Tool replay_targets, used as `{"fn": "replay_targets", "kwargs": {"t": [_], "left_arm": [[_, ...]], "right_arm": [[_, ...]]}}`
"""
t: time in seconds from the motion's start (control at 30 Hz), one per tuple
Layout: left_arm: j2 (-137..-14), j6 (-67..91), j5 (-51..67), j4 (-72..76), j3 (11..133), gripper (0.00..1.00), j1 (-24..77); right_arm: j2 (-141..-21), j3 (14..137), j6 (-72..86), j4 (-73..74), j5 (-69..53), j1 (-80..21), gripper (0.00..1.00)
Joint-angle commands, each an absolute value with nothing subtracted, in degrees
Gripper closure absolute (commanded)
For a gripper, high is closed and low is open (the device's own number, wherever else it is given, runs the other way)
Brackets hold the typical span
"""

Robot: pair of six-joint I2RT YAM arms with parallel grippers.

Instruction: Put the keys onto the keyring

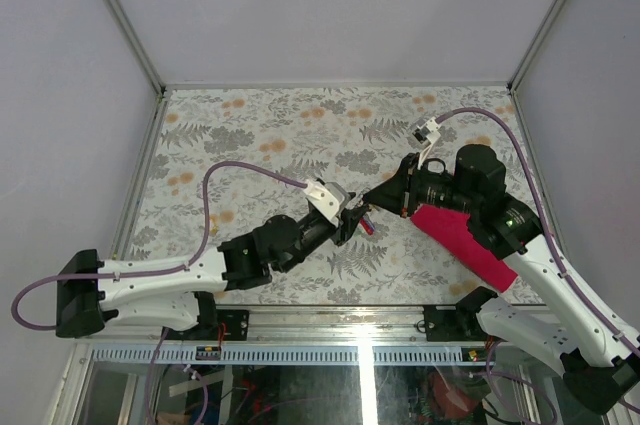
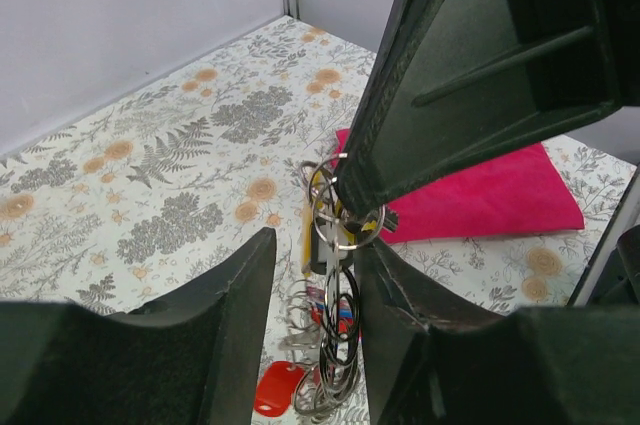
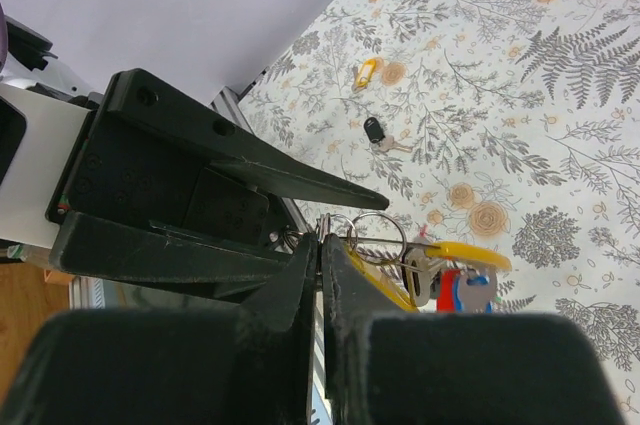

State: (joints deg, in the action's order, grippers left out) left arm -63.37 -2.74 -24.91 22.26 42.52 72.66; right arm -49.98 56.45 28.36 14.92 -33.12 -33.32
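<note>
The keyring (image 3: 378,230) hung in the air above the table (image 1: 250,125), near the middle of the workspace. It was nipped at its upper edge by the right gripper (image 3: 320,245), whose fingers were pressed together on the wire. Below it dangled a bunch of keys (image 2: 278,385) with red, blue and yellow heads, mixed with several other thin rings that made the bunch hard to read.

The left gripper (image 2: 315,260) stood part-spread with one finger on each side of the bunch. As far as the left wrist view showed, it was touching nothing. Two more keys lay loose on the table, well away from the bunch: a yellow-headed key (image 3: 368,72) and a black-headed key (image 3: 375,131). A magenta cloth (image 2: 480,195) lay flat behind the ring, beneath the right arm.

The step in hand looked like steadying or taking hold of the bunch. To do it well, the left fingers would probably need to come together on a single ring or key rather than on the whole tangle, since a grip on everything would give no way to part the ring's coil. The right arm's pinch would best hold firm and level, because a swinging bunch could slip sideways out of the gap. Which ring was the one meant to take the loose keys could not be told from these views.
</note>
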Motion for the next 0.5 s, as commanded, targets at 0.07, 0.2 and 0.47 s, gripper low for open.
{"fn": "replay_targets", "kwargs": {"t": [0.07, 0.2, 0.47], "left_arm": [[-64.4, -5.5, -25.8, 26.0, 46.6, 0.6, 73.0], [-65.4, -6.1, -25.5, 26.1, 47.4, 0.59, 73.0], [-65.1, -6.1, -25.4, 25.6, 47.4, 0.89, 73.0]], "right_arm": [[-48.4, 57.9, 29.4, 11.9, -36.7, -34.0, 1.0], [-48.3, 57.7, 29.4, 12.2, -36.8, -34.1, 1.0], [-47.4, 58.1, 29.3, 12.6, -36.5, -34.1, 1.0]]}}
